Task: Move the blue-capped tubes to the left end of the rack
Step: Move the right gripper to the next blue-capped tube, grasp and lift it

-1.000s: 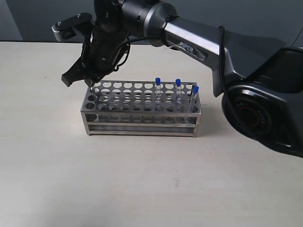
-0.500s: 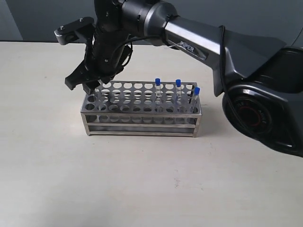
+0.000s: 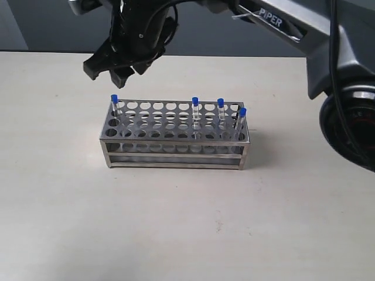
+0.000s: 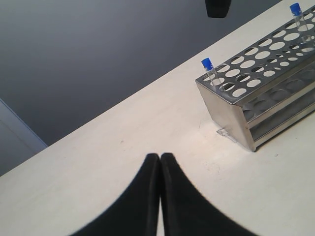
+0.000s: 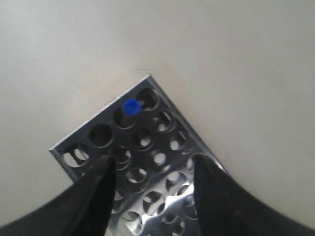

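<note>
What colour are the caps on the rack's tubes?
Blue; the tubes show best in the exterior view.

Beneath the matt black fingers (image 5: 93, 201), the rectangular silver metal rack (image 3: 176, 153) looks reflective. Its thin blue-capped tubes (image 3: 195, 114) are clear plastic; the cream counter (image 3: 176, 222) is matt.

four blue-capped tubes (image 3: 195, 112) upright in rack (image 3: 176, 154)

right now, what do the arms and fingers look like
The right arm: glossy black joints, a grey link lettered PIPER in white, a black cable alongside. The right fingers are matte black, tapering; the left fingers are black, curving to slim tips.
</note>
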Motion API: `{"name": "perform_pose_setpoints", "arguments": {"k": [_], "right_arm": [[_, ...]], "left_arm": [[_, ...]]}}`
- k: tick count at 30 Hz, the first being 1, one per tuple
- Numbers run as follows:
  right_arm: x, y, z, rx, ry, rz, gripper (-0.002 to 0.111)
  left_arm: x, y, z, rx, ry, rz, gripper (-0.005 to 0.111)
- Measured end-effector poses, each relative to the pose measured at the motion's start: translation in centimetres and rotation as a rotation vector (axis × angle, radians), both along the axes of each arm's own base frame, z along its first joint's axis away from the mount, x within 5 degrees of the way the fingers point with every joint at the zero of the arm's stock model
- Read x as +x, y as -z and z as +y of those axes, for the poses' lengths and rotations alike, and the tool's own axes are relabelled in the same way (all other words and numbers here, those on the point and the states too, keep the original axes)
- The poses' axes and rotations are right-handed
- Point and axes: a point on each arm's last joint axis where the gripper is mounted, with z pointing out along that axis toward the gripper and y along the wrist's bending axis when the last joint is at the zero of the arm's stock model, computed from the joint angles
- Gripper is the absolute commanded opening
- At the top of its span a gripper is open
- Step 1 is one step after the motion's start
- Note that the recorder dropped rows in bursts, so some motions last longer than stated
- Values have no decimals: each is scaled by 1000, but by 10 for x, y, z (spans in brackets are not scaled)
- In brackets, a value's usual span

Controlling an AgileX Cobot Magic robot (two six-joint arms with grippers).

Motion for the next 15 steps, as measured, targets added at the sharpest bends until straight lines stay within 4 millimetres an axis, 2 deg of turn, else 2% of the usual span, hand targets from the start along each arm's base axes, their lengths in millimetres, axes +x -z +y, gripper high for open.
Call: {"name": "perform_pose_setpoints", "arguments": {"k": [7,11,15], "right_arm": [[15,7,-15,-85,82,-53,47],[28,19,-32,-119,148,-20,47],[33,25,-48,-156,184,6,47]], "left_arm": [[0,0,0,0,0,0,1],[0,0,0,0,0,0,1],[0,0,0,0,0,0,1]]}}
